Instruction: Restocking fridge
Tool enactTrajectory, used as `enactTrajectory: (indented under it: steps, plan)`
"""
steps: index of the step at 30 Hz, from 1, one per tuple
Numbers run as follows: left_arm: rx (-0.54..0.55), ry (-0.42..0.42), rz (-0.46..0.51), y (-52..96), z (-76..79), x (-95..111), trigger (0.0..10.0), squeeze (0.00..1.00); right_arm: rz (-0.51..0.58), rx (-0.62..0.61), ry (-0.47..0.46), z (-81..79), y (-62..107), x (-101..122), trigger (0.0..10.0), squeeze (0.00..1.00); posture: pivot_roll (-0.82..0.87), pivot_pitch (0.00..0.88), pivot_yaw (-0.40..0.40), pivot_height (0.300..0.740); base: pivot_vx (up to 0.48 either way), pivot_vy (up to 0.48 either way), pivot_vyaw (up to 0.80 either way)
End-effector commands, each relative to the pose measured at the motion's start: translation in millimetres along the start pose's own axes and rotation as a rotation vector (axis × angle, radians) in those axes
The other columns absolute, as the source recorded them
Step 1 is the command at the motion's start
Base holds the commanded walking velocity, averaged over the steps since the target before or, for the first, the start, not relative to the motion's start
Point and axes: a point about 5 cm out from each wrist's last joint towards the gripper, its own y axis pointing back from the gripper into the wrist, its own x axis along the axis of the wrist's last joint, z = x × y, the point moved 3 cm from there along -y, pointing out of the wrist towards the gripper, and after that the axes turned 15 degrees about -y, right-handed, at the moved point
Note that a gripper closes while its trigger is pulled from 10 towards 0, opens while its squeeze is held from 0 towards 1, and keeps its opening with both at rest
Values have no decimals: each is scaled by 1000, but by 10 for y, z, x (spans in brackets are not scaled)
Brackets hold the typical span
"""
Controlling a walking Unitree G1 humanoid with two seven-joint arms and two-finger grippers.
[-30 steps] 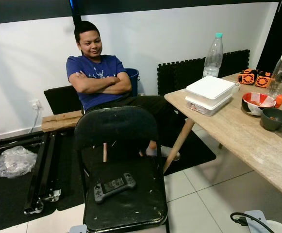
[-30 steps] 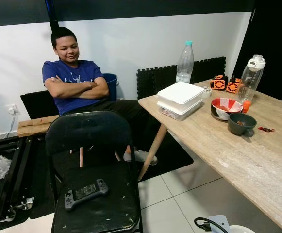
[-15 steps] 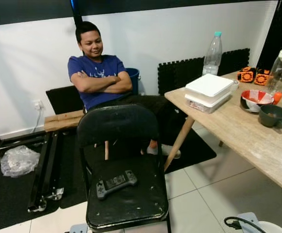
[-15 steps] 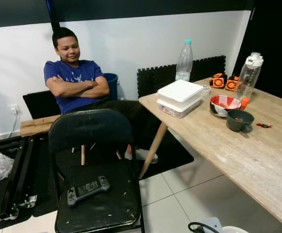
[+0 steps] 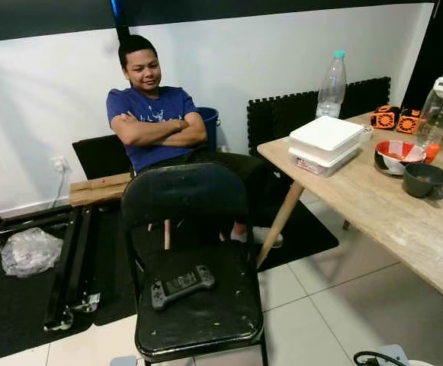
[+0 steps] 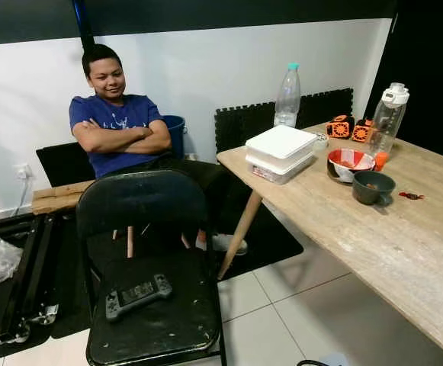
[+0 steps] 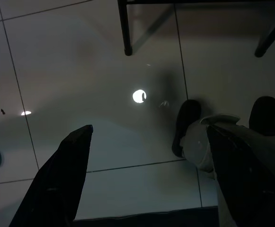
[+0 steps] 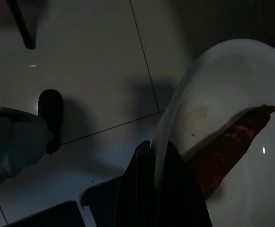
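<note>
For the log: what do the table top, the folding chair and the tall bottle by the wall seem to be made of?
Table top: looks like pale wood or wood-look laminate, matte, with grain streaks; the angled leg looks like light wood.
Folding chair: black seat and back, likely painted metal or vinyl, with many scuffs and pale chips.
Tall bottle: clear plastic by its see-through ribbed body, with a teal cap.

White plate (image 8: 232,104) bearing a reddish-brown piece (image 8: 227,142), rim pinched.
</note>
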Motion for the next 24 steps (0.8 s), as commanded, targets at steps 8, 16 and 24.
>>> enactTrajectory:
  steps: [8, 16, 24]
  plan:
    - [-5, 18, -11, 2, 40, -30, 10000, 0, 4, 23, -4, -112, -5, 16, 10000, 0, -46, 0, 16, 740, -312, 0, 0]
    - [-11, 21, -17, 4, 71, -52, 10000, 0, -1, 28, -4, -123, -4, 3, 10000, 0, -48, 0, 11, 740, -324, 0, 0]
    - [-14, 23, -23, 10, 86, -83, 10000, 0, -7, 27, -2, -118, -2, -14, 10000, 0, -52, 0, 8, 740, -327, 0, 0]
